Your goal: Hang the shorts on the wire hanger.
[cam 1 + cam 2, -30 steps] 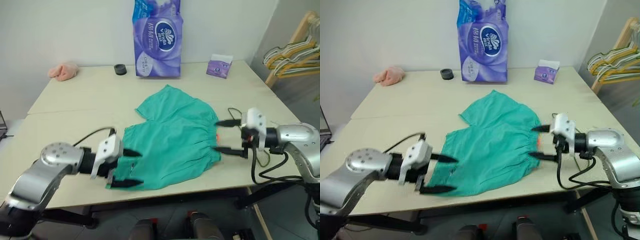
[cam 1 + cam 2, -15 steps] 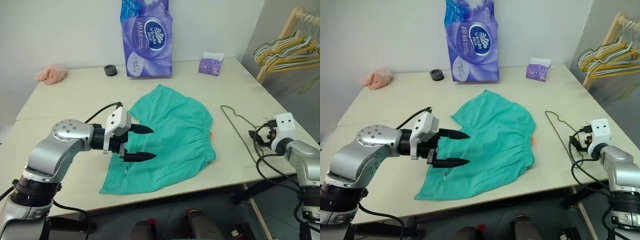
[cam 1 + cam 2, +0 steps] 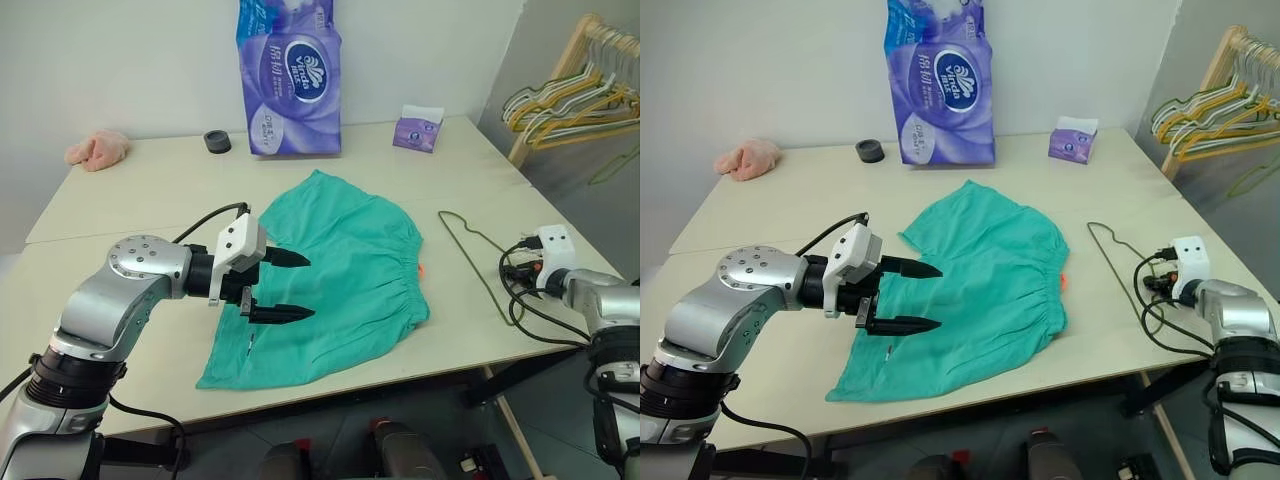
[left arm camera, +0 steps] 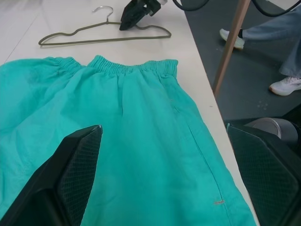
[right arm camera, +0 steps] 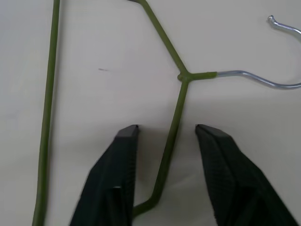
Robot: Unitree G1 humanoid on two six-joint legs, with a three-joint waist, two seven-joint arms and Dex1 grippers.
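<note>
shorts (image 3: pixel 335 275) flat on worktop (image 3: pixel 150 190), wire hanger (image 3: pixel 478 255) lying just right of the shorts' waistband, left gripper (image 3: pixel 288 286) fingers wide apart over the shorts, right gripper (image 5: pixel 167 134) fingers apart straddling the hanger wire by its hook, not clamped

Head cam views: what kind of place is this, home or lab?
Probably an indoor test or demo room set up for laundry handling, not clearly a home. A plain table against a bare wall holds the shorts and a wire hanger; a wooden rack of hangers stands beside it.
</note>
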